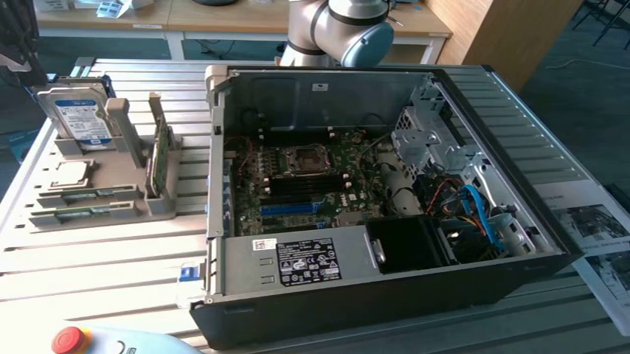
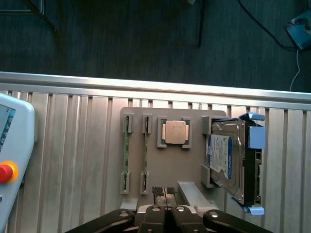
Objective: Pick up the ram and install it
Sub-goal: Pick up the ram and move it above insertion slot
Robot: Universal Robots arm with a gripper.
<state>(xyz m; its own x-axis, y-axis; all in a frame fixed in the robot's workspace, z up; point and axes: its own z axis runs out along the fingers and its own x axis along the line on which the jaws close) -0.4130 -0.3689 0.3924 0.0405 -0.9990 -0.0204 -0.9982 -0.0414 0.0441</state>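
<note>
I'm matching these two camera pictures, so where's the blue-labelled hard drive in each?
Exterior view: the hard drive stands on edge in the grey holder, to the exterior view's left of the computer case.
Wrist view: the hard drive stands at one end of the same holder.
Shared landmark: the square processor chip in its pocket beside the drive.

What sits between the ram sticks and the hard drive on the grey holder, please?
A square silver processor chip sits in its own recess between the ram sticks and the hard drive; the wrist view shows it plainly.
</note>
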